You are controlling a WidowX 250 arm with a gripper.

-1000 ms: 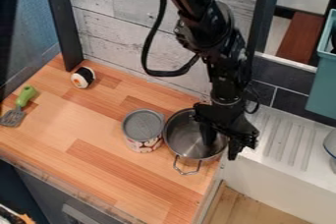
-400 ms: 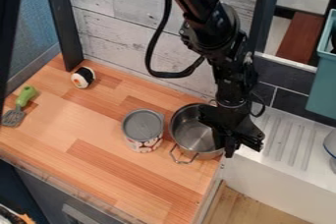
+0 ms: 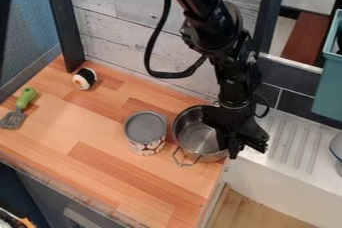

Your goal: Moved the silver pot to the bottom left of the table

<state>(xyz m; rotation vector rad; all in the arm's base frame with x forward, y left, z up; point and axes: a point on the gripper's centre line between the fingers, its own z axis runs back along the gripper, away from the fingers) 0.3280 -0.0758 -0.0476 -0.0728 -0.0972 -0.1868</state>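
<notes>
The claw [image 3: 229, 144] is at the silver pot's right rim; it is closed on the rim. It obscures that rim section and part of the interior. The silver pot [image 3: 194, 134] is located at the tabletop's right end, opening upward. Its near handle [image 3: 186, 158] points toward the lower left; the handle axis runs toward the upper right. A lidded can [image 3: 145, 133] stands just left; the tabletop [image 3: 127, 179] extends forward from both to its front edge.
</notes>
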